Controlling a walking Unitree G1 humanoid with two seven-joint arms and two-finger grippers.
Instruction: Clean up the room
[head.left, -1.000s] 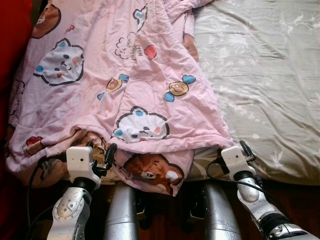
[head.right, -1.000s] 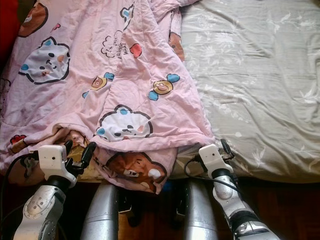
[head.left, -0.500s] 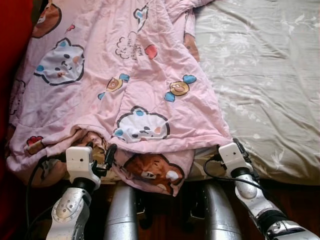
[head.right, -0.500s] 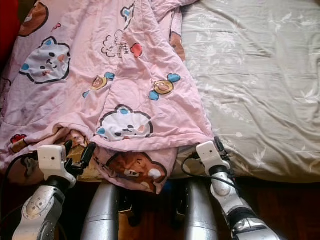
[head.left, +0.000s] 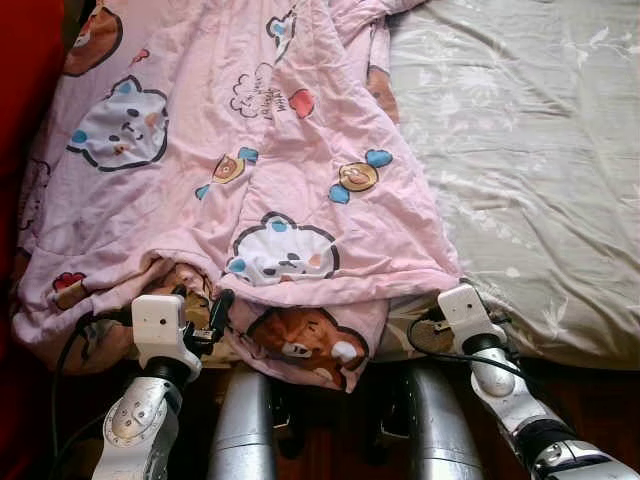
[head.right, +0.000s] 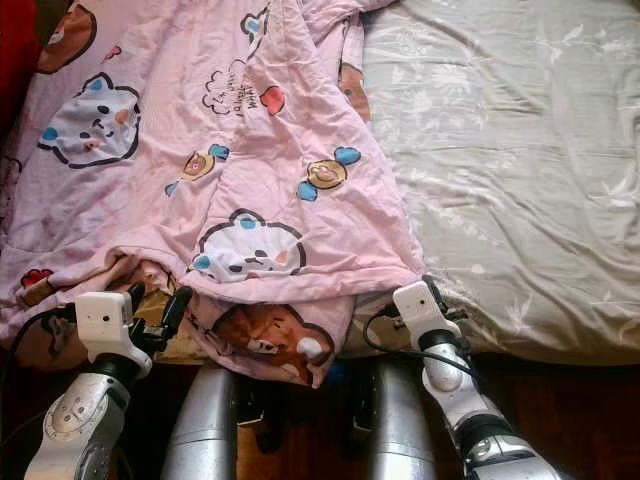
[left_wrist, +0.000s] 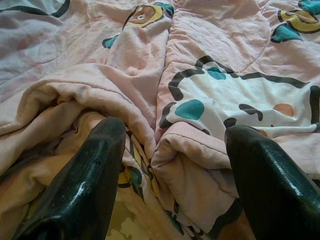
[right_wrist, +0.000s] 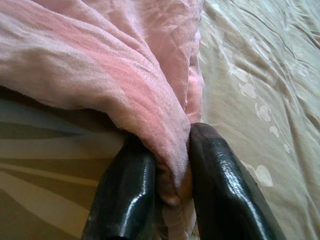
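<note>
The pink blanket (head.left: 300, 170) corner is pinched by the right pincer (right_wrist: 167, 200) for spreading over the bed (head.left: 540, 150); the left pincer (left_wrist: 170, 165) is held wide, empty, at a fold.

Pink cartoon blanket (head.left: 250, 150) runs off the top and left edges of the eye views; full extent not visible. Its near hem drapes over the bed edge and hides the bed front beneath. Grey floral sheet (head.left: 530, 150) cut off at top and right edges. Right hand (right_wrist: 167, 200): fingertips buried in the blanket corner in the eye views; in the wrist view the fold between the fingers (right_wrist: 225, 195) covers their inner faces. Left hand (left_wrist: 172, 165): finger bases cut off by the wrist view's lower edge. Red object (head.left: 25, 70) at far left cropped, identity unclear.
</note>
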